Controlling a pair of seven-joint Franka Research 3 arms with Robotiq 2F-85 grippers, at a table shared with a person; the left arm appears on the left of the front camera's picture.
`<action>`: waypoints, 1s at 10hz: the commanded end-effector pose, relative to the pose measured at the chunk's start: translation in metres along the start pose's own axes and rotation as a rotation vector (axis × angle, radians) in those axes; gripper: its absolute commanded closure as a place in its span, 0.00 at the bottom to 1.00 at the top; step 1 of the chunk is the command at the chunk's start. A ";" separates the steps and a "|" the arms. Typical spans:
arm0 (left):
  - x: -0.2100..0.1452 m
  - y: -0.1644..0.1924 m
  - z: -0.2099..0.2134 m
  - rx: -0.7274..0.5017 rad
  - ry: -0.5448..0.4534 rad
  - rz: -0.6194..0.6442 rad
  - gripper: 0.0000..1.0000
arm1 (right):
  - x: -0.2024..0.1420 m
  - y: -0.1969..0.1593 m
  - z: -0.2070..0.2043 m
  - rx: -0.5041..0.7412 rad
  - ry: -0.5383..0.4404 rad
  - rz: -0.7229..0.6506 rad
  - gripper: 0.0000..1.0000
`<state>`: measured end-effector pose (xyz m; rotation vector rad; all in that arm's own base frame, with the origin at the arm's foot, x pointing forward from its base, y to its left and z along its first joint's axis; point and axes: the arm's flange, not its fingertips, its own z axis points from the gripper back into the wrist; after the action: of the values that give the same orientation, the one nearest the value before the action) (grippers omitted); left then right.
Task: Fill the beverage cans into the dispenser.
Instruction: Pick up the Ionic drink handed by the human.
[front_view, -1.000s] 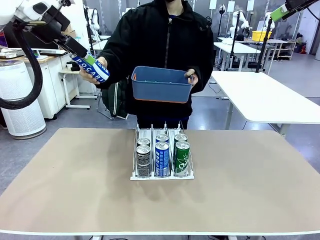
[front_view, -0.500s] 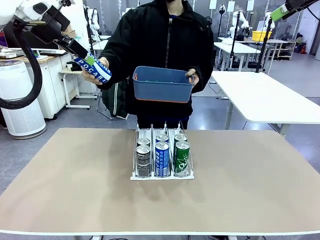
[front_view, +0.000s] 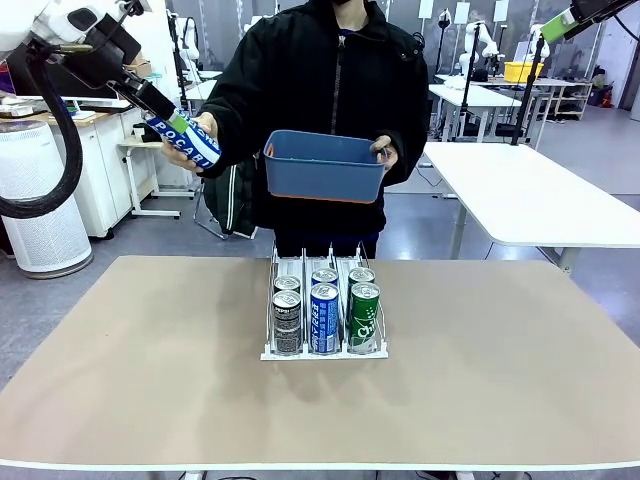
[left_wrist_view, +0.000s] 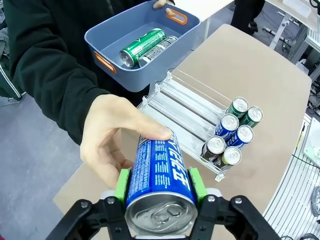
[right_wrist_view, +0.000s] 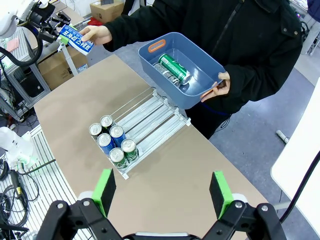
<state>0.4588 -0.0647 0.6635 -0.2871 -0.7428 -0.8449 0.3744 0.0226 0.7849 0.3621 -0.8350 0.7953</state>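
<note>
**Front view.** The left gripper (front_view: 163, 110) hangs high, well above and left of the table (front_view: 120, 380). It is clamped on the silver-top end of a Pocari can (front_view: 188, 140). The can's long axis runs on from the fingers, slanting down toward the person, whose hand (front_view: 178, 155) cups its far end. The dispenser (front_view: 325, 353) sits far below the gripper, toward the table's middle, with six cans (front_view: 324, 318) upright at its near end. The person's other hand holds a blue bin (front_view: 322, 170) near the can's lower end, above the dispenser.

**Left wrist view.** Both green pads lie flat against the can's sides, the jaws drawn in to its width. The dispenser lies ahead of and below the can's far end. The empty rear stretch of its lanes is nearer the gripper than the standing cans. The bin holds a green can (left_wrist_view: 142, 46) and a dark can (left_wrist_view: 161, 46).

**Right wrist view.** The right gripper (right_wrist_view: 162, 192) stands wide apart, holding nothing, with the dispenser well below and ahead.

**Assessment.** The left arm already has the can. The coming move likely depends on the person letting go, then bringing the slanted can upright over a lane's rear.
</note>
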 end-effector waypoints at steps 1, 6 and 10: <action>0.003 0.002 0.006 0.030 0.030 0.019 1.00 | -0.001 -0.001 -0.001 -0.006 -0.005 -0.003 0.00; 0.002 0.003 0.005 -0.031 0.015 0.051 1.00 | -0.001 -0.001 -0.001 -0.006 -0.005 -0.003 0.00; -0.002 0.003 0.001 0.019 0.024 0.012 0.76 | -0.001 -0.001 -0.001 -0.006 -0.005 -0.003 0.00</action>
<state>0.4589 -0.0626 0.6620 -0.2766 -0.7180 -0.8292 0.3744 0.0226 0.7849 0.3621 -0.8350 0.7953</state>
